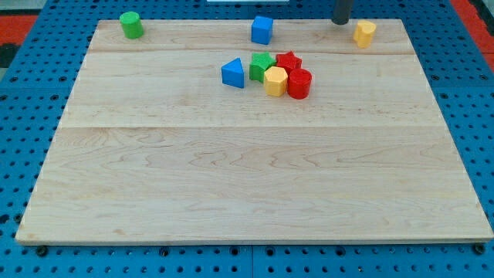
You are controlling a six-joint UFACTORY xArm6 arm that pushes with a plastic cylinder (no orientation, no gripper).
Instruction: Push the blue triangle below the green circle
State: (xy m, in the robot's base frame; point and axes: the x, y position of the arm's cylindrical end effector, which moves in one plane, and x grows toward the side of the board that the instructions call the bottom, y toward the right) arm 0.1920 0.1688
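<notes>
The blue triangle lies on the wooden board a little above the middle, at the left end of a cluster of blocks. The green circle, a short green cylinder, stands near the board's top left corner, far up and left of the triangle. My tip is at the view's top edge, right of centre, on the board's top border. It is well up and right of the blue triangle and touches no block.
Right of the blue triangle, packed together, are a green star, a yellow hexagon, a red star and a red cylinder. A blue cube sits top centre. A yellow block sits just right of my tip.
</notes>
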